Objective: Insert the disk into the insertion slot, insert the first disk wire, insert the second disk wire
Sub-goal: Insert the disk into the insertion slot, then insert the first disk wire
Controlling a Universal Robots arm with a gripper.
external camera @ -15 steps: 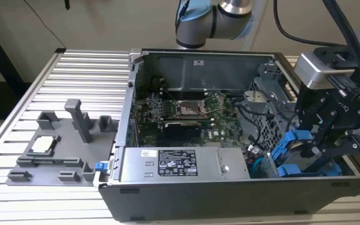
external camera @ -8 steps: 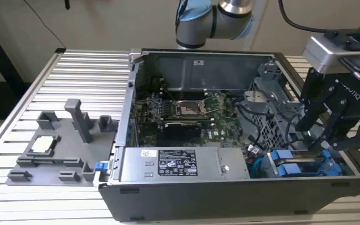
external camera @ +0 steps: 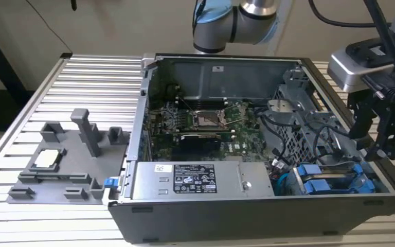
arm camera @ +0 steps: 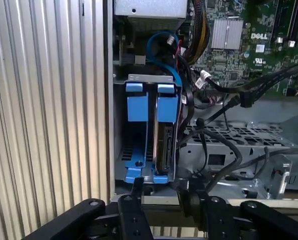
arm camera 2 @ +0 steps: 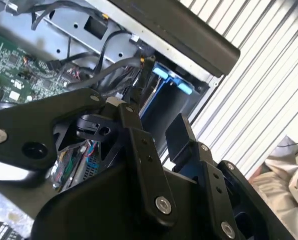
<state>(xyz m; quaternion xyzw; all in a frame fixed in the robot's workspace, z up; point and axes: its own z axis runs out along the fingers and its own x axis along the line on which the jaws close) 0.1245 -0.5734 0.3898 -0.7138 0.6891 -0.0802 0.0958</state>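
Note:
The disk [arm camera: 164, 145] stands on edge in its blue carrier inside the insertion slot [arm camera: 150, 78], a grey metal bay at the corner of the open computer case [external camera: 252, 211]. A second blue carrier [arm camera: 136, 102] sits beside it. In the exterior view the blue carriers [external camera: 316, 184] show at the case's near right corner. My gripper [arm camera: 164, 192] hovers just outside that end of the bay, open, with nothing between its black fingers [arm camera 2: 131, 117]. It hangs above the case's right wall [external camera: 379, 146]. Loose black wires with connectors [arm camera: 245, 100] lie close to the bay.
A silver power-supply box [external camera: 197, 180] fills the case's front. The motherboard [external camera: 204, 121] lies behind it, with a perforated cage [external camera: 300, 123] on the exterior view's right. A grey fixture block [external camera: 67, 159] stands on the ribbed table [external camera: 94, 77] at the left.

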